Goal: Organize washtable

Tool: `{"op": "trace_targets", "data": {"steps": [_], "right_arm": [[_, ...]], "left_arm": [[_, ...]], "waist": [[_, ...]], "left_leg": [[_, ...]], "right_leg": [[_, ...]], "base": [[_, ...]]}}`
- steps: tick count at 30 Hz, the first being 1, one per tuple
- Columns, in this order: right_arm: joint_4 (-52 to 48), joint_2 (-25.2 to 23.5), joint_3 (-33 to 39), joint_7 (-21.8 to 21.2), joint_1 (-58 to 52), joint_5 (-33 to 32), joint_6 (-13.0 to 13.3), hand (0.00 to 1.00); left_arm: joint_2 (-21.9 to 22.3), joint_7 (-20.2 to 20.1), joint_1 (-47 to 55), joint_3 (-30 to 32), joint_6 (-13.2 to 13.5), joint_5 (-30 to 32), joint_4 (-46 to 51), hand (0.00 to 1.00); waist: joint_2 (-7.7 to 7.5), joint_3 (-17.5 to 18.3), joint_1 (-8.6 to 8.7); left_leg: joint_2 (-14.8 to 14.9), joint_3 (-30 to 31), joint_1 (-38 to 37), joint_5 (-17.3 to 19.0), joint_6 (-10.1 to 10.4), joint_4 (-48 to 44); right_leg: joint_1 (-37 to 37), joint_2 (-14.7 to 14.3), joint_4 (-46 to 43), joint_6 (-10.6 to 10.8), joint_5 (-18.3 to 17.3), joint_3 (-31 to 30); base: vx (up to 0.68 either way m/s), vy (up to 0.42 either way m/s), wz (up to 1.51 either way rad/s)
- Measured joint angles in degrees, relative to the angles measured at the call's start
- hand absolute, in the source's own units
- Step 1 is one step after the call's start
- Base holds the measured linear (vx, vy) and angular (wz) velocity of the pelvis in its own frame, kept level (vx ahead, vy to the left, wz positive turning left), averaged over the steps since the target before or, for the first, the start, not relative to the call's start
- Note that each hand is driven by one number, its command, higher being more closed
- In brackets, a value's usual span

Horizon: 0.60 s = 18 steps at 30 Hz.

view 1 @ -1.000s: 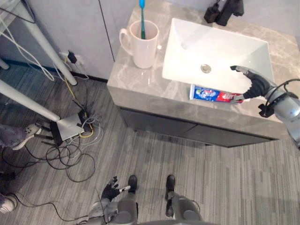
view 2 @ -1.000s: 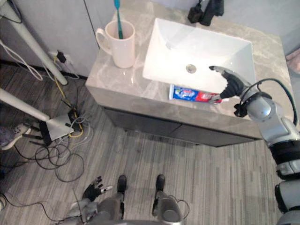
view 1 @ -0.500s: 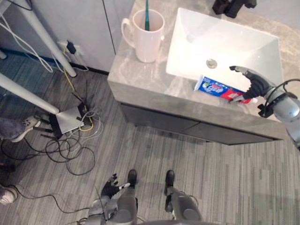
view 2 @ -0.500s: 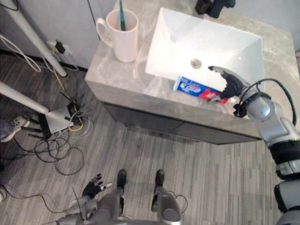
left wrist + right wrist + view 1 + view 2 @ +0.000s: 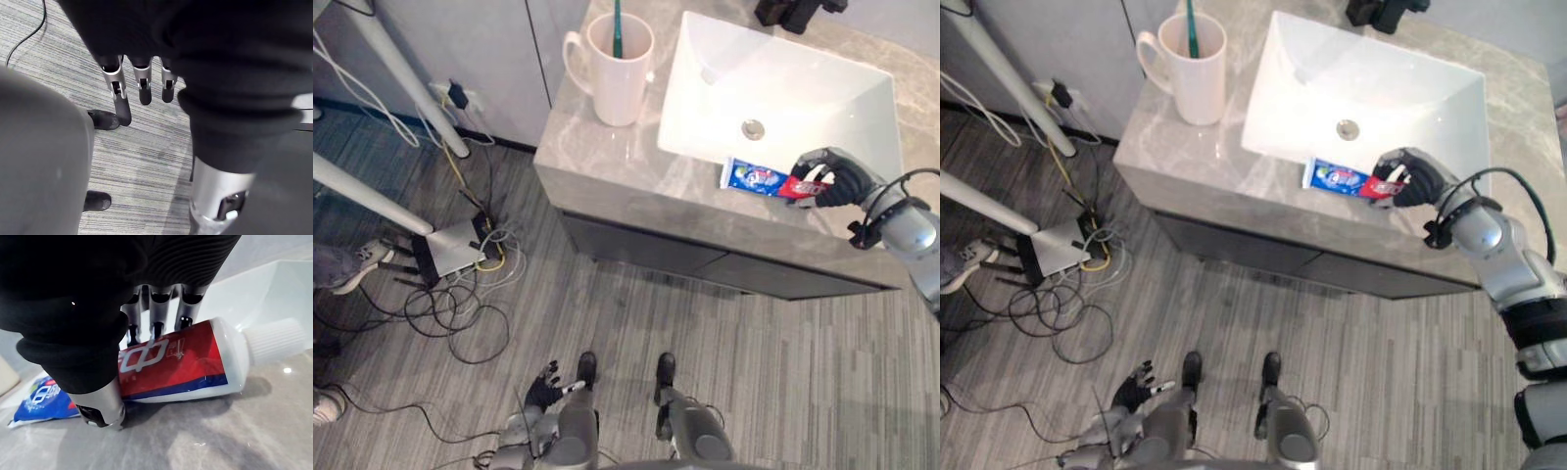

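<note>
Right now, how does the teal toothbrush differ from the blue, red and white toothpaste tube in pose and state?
The slim teal toothbrush stands upright inside the cream ceramic mug; the blue, red and white toothpaste tube lies on its side on the grey marble counter. No hand touches the toothbrush; the right hand has its fingers curled round the tube's red end. Both are at the same counter.

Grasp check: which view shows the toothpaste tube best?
Right wrist view: the toothpaste tube lies close, the right hand curled round its red end. Both eye views show it small beside the sink; the left wrist view faces floor.
</note>
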<state>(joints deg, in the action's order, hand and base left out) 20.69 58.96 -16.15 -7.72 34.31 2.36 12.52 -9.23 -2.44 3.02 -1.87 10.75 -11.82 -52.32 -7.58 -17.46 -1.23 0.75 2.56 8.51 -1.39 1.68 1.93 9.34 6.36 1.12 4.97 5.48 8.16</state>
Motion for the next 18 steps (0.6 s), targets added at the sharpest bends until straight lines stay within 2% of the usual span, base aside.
{"op": "trace_targets", "data": {"steps": [13, 17, 18], "right_arm": [[-1.5, -0.3, 0.7, -0.3, 0.0, -0.1, 0.1, 1.0], [-2.0, -5.3, 8.8, 1.4, 0.3, -0.3, -0.6, 1.0], [-3.1, -7.5, 14.4, 3.2, 0.8, -1.3, -0.7, 1.0]], "left_arm": [[0.0, 0.0, -0.2, -0.1, -0.1, 0.2, 0.0, 0.0], [0.2, 0.3, -0.2, 0.9, -0.5, 1.9, -0.2, 0.0], [0.8, 0.5, -0.1, 2.6, -0.6, 2.9, -0.6, 0.0]], "waist": [[-0.05, 0.0, -0.18], [-0.04, 0.0, 0.41], [0.02, 0.1, 0.46]], "left_leg": [[0.2, 0.3, -0.1, -0.4, 0.0, -0.2], [0.5, 0.2, -1.4, -0.6, -0.2, 0.6], [0.6, 0.2, -2.6, -0.9, 0.0, 1.7]], "right_leg": [[-0.3, -0.4, 0.0, 0.0, 0.0, -0.1], [-1.2, -0.4, 0.1, 0.0, 0.0, -0.3], [-1.8, -0.4, 0.1, 0.0, 0.0, -0.4]], "base": [[0.01, -0.008, 0.0], [0.0, 0.0, 0.0], [0.0, 0.0, 0.0]]}}
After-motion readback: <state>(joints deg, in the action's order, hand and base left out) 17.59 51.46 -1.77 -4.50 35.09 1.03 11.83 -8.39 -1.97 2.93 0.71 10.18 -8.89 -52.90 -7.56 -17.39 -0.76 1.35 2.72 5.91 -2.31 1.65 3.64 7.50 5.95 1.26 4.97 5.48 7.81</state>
